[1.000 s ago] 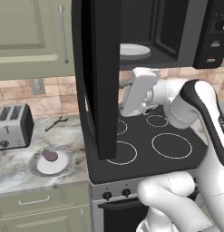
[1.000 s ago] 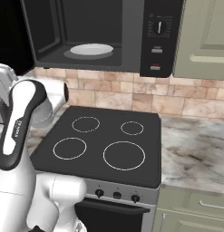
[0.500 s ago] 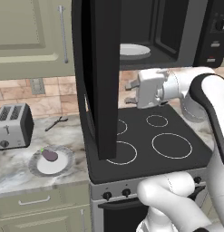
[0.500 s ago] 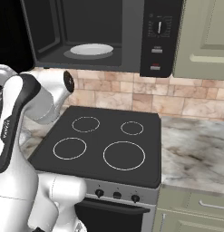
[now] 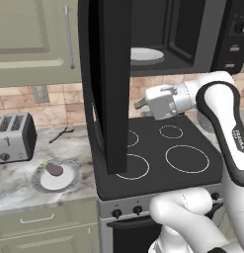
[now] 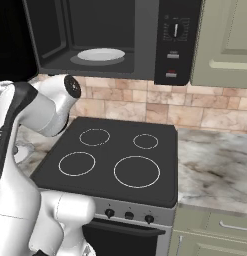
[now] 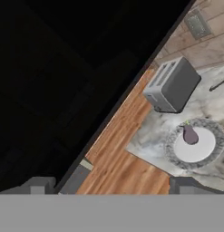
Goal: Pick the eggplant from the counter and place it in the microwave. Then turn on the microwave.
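The eggplant (image 5: 54,169) is a small dark purple oval lying on a white plate (image 5: 64,182) on the marbled counter (image 5: 15,185), left of the stove. The microwave (image 5: 192,29) hangs above the stove, and its black door (image 5: 111,74) is swung wide open toward me. My gripper (image 5: 139,104) hovers over the stovetop just right of that door, pointing left at it, open and empty. In the hand view the gripper (image 7: 111,188) faces the door (image 7: 63,81), with the eggplant (image 7: 190,134) and its plate (image 7: 197,152) beyond at the right. The control panel (image 6: 176,40) sits at the microwave's right.
A silver toaster (image 5: 14,137) stands at the counter's far left, with a thin dark utensil (image 5: 61,133) behind the plate. A white turntable (image 6: 101,54) lies inside the microwave. The black four-ring stovetop (image 5: 163,158) is below the hand. More counter (image 6: 215,160) extends to the right.
The hand has changed its tilt but still points left at the open door, and the forearm has swung out to the right. The eggplant and plate have not moved.
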